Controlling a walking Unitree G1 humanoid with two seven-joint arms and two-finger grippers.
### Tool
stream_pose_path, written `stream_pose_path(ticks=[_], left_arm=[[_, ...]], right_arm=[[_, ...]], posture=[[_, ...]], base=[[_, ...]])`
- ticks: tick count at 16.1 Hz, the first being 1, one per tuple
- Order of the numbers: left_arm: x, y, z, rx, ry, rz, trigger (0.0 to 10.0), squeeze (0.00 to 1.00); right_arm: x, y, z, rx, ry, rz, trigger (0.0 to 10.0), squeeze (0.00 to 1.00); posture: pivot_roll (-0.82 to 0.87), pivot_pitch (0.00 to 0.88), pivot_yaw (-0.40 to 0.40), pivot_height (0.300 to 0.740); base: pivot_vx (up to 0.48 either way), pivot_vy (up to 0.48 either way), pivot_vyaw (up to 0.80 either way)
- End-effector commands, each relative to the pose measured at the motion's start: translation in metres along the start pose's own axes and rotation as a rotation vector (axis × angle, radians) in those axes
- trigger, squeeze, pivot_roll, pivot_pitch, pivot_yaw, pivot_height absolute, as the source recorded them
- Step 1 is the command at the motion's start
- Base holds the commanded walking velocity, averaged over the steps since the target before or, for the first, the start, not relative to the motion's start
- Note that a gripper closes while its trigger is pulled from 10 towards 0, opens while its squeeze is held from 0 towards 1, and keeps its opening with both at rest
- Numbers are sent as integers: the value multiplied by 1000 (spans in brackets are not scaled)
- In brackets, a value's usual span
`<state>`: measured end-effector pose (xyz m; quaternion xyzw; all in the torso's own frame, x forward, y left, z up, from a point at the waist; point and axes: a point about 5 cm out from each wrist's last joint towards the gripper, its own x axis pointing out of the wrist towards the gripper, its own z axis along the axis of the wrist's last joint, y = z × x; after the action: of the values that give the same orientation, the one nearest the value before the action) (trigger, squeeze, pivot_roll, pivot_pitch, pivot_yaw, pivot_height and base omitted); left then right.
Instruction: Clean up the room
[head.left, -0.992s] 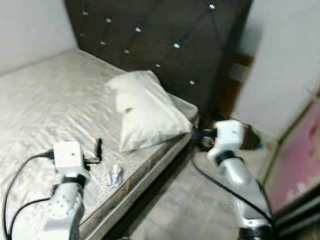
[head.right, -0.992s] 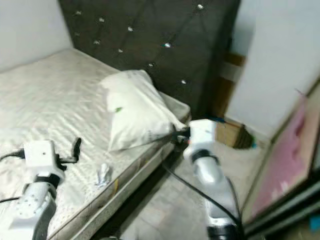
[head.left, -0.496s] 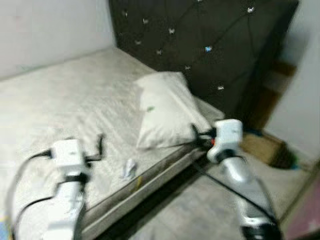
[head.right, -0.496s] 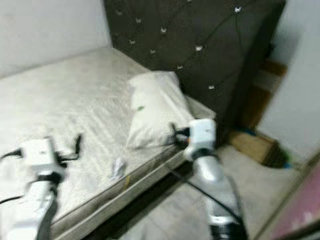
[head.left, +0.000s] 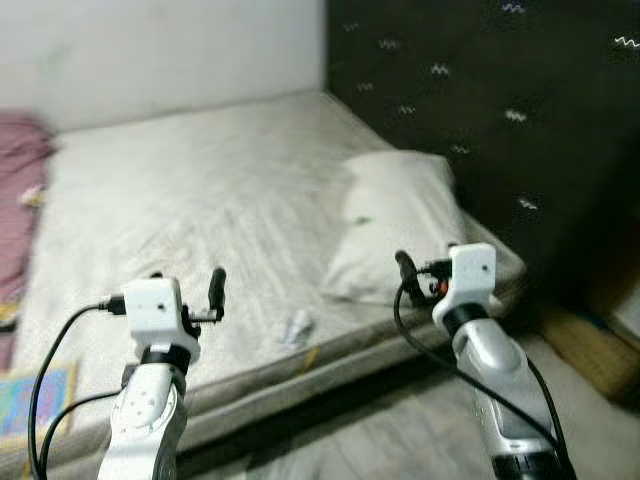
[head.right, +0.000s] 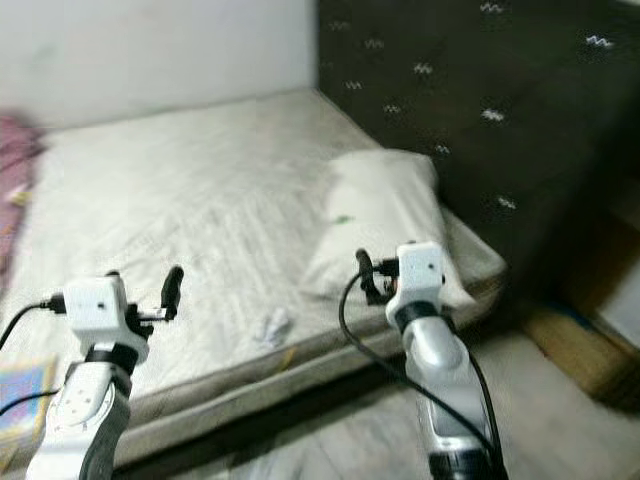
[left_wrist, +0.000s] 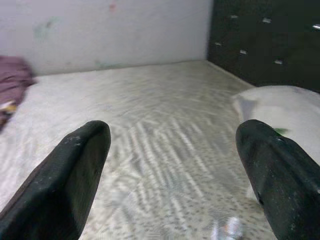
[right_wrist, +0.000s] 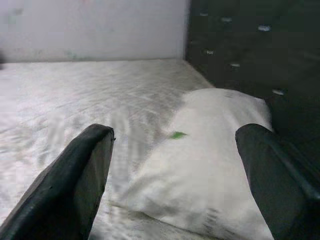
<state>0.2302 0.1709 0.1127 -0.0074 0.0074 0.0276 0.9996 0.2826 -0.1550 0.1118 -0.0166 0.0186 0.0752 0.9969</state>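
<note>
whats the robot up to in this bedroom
The robot stands at the side of a bed, both arms raised over its edge and holding nothing. The left gripper and the right gripper are both open. A white pillow lies by the dark tufted headboard, right in front of the right gripper. A small crumpled white scrap lies on the mattress near the edge, between the two arms. Nothing has been picked up yet.
</note>
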Motion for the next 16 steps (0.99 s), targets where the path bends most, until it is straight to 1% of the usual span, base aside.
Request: stream_pose_path(ticks=[1, 5, 10, 15, 16], left_arm=[[-1, 6, 1, 8, -5, 16, 10000, 0], [0, 4, 3, 0, -24, -12, 10000, 0], [0, 1, 5, -9, -42, -31, 10000, 0], [1, 0, 5, -16, -49, -38, 10000, 0], [2, -1, 6, -18, -50, -38, 10000, 0]], right_arm=[[4, 8, 6, 4, -24, 31, 10000, 0], [5, 8, 7, 21, -32, 32, 10000, 0], [6, 8, 7, 24, -30, 35, 10000, 0], [9, 8, 9, 26, -33, 38, 10000, 0], [8, 8, 8, 20, -31, 41, 10000, 0]], posture=[[-16, 0, -28, 740], [-17, 0, -28, 740], [-15, 0, -33, 740], [-18, 0, -34, 740], [-18, 0, -36, 740]], base=[[0, 0, 800], [0, 0, 794], [290, 0, 0], [370, 0, 0], [405, 0, 569]])
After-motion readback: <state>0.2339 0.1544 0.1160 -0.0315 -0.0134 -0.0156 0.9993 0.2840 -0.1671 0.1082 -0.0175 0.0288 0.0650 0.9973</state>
